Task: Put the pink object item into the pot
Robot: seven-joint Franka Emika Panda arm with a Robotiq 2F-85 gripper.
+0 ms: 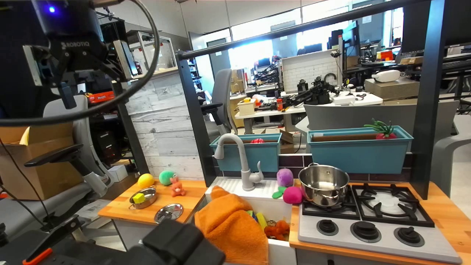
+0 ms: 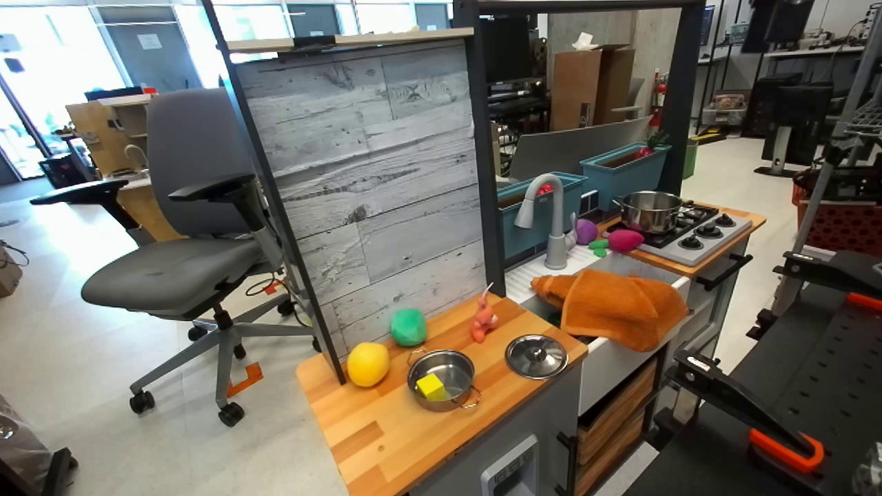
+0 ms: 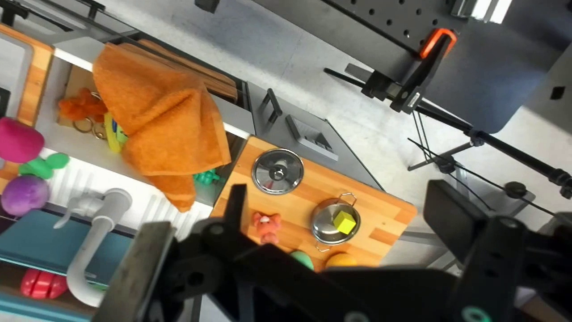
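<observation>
Black metal end effector [image 3: 336, 197] hangs high, jaws wide apart, holding nothing. On near wooden worktop [image 2: 382, 427]: yellow cube [image 2: 431, 387] in shallow s/s pan [image 2: 460, 375], round s/s lid [image 2: 537, 356] nr front edge, coral-pink toy animal [image 2: 484, 320] nr back edge. Past white sink [image 2: 606, 375] w/ orange towel [image 2: 620, 306], rounded magenta-pink toy [image 2: 625, 240] sits at far worktop's [image 3: 35, 91] sink-side edge, just beside deep s/s pot [image 2: 648, 219] on grey stove [image 1: 342, 236].

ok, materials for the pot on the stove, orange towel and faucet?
Pot: polished metal, probably stainless steel; mirror-like reflections.
Orange towel: fabric, likely terry cotton; fuzzy, matte, soft folds.
Faucet: matte grey, likely plastic given its dull, even surface, though painted metal is possible.
</observation>
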